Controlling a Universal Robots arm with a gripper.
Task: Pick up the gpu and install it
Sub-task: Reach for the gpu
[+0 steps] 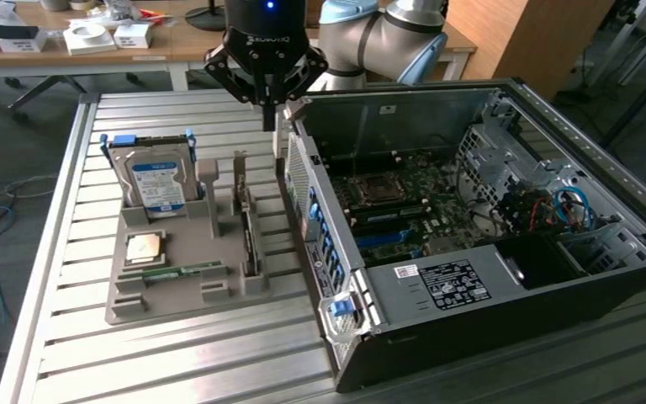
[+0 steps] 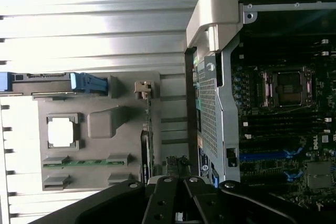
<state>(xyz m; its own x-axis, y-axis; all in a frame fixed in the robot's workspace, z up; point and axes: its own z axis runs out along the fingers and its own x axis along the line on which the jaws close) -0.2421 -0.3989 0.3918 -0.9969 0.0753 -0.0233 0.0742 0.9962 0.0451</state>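
Observation:
The gpu (image 1: 250,240) stands on its long edge in a slot of the grey holder tray (image 1: 177,252), on the side nearest the computer case. In the wrist view the gpu (image 2: 147,145) appears edge-on as a thin dark strip. My gripper (image 1: 268,122) hangs shut and holds nothing, above the far end of the tray and beside the case's rear corner, well above the card. In the wrist view the gripper (image 2: 176,184) has its fingers pressed together. The open computer case (image 1: 592,210) lies on its side with the motherboard (image 1: 396,206) exposed.
A hard drive (image 1: 157,181) with blue rails stands upright at the tray's far end. A CPU (image 1: 145,248) lies flat and a green memory stick (image 1: 172,273) stands on its long edge in the tray. The case's rear panel (image 1: 300,181) rises right beside the gpu. Desks with boxes stand behind.

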